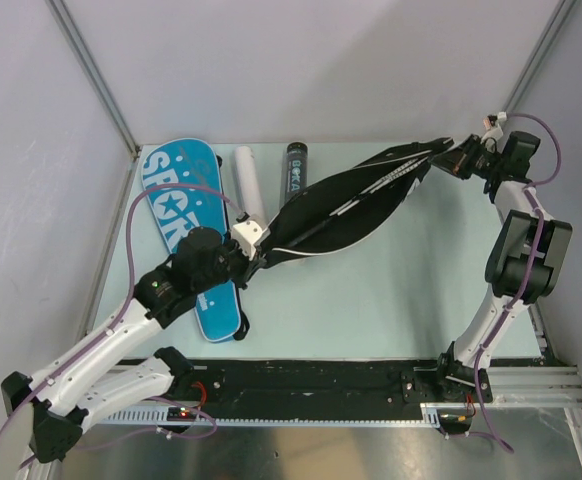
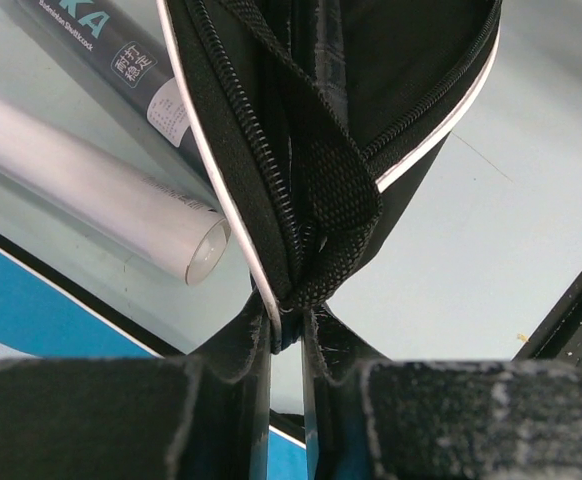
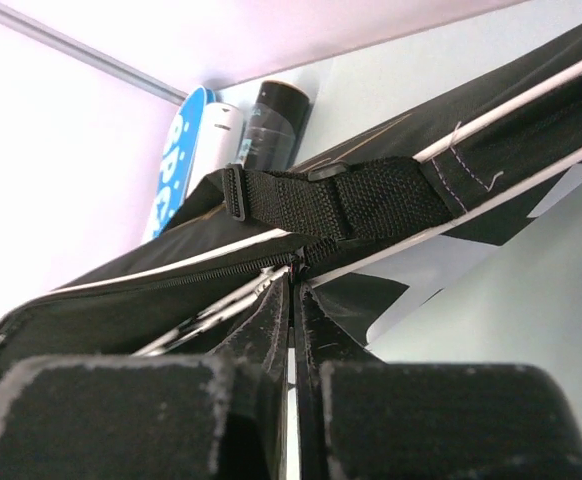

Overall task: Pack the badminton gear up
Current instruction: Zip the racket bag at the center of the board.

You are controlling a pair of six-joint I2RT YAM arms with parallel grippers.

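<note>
Top external: pale table (image 1: 411, 290), grey walls (image 1: 321, 60); left gripper (image 1: 254, 252), right gripper (image 1: 449, 157) pinching black cover (image 1: 351, 205) ends.

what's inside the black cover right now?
Through the open side of the black cover, thin pale rods show, likely racket shaft and frame. Fabric hides the rest, so how many rackets, or anything else in there, can't be told.

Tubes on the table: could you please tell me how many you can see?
2. A white tube lies at the far side, right of the blue cover; a black tube lies right of it, beside the black cover. More could be hidden under the covers.
</note>
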